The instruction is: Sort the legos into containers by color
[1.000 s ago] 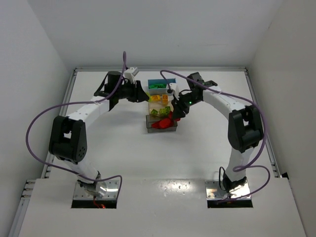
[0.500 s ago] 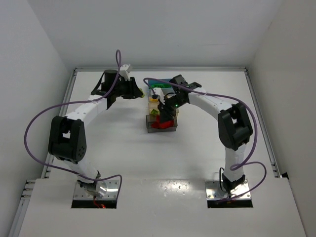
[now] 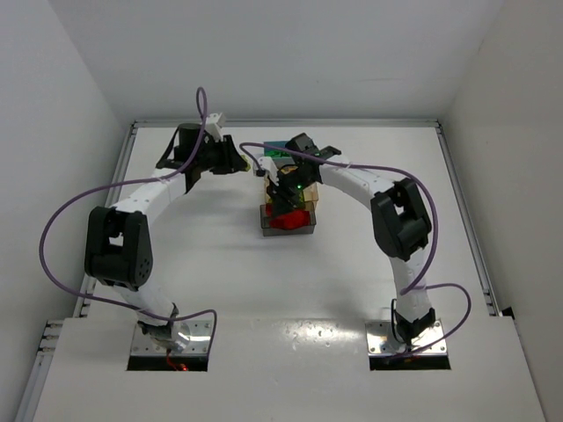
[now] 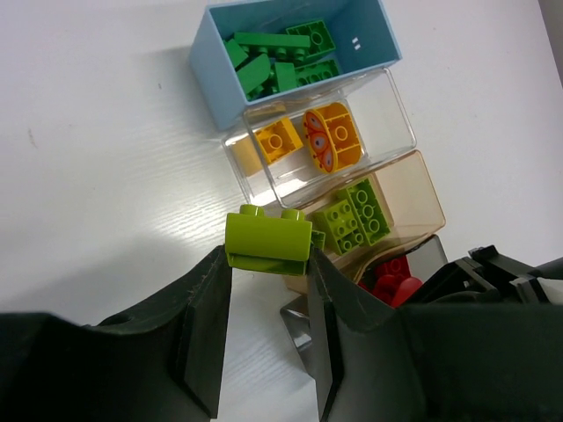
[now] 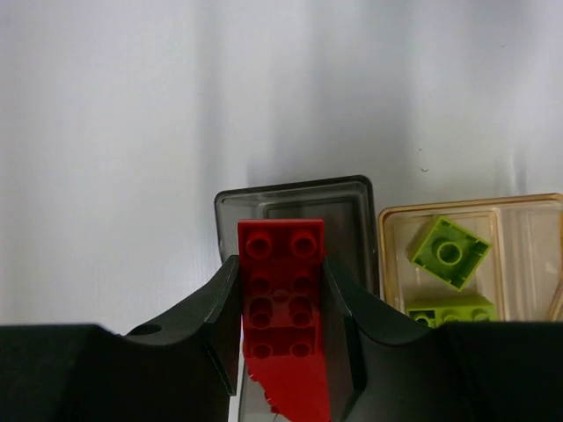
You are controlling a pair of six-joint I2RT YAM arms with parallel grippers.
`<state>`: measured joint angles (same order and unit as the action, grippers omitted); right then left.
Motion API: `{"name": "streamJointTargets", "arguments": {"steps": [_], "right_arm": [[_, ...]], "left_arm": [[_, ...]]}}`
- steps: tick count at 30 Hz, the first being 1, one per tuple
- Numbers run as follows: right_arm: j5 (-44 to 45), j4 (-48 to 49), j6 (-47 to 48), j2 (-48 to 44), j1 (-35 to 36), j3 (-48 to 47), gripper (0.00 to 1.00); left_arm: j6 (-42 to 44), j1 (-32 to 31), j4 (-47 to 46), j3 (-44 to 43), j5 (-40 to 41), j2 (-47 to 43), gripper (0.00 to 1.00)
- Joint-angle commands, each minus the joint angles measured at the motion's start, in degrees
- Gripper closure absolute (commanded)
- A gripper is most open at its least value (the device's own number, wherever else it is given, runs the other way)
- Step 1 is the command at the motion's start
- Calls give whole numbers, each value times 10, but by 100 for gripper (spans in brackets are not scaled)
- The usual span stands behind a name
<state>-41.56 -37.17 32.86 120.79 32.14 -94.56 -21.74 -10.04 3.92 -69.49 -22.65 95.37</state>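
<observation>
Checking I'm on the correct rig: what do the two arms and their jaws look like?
Both alike: the left arm and right arm have white links, bulky black joint housings and shiny metal base plates. A purple cable loops alongside each. The jaws are matte black, flat tapering plates. A small green light glows near the right wrist.

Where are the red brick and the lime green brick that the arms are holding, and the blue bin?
red brick (image 5: 283, 299), right wrist view, studded top face.
lime green brick (image 4: 266, 243), left wrist view, smooth side face.
blue bin (image 4: 215, 75), left wrist view, outer wall.
</observation>
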Motion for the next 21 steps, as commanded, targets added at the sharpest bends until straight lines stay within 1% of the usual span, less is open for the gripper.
{"name": "streamJointTargets", "arguments": {"steps": [1,2,9,10,12,13,15,16,17,21], "right_arm": [[4,27,-4,9,6,-33,73],[4,27,-4,15,12,-33,64],[15,27,-10,15,17,-39,37],[15,27,-10,8,17,-39,35],[15,27,-10,-5,17,-33,34],[21,27,-10,-12,17,-27,34],[33,32,-23,-42,17,-22,34],[33,41,-30,-56,17,-7,34],[43,55,-46,-86,4,0,34],[87,92,-74,-151,-28,53,34]], "left_arm": [[-7,13,-13,7,-5,-25,74],[-7,13,-13,7,-11,-25,74],[-17,31,-13,12,-23,-18,74],[-17,31,-13,12,-23,-18,74],[-23,31,-19,7,-28,-11,74],[-28,31,-24,7,-43,-11,74],[-35,31,-43,7,-55,-5,74],[-42,23,-49,2,-63,2,74],[-42,17,-49,-4,-63,12,74],[-42,-21,-49,-36,-77,45,74]]}}
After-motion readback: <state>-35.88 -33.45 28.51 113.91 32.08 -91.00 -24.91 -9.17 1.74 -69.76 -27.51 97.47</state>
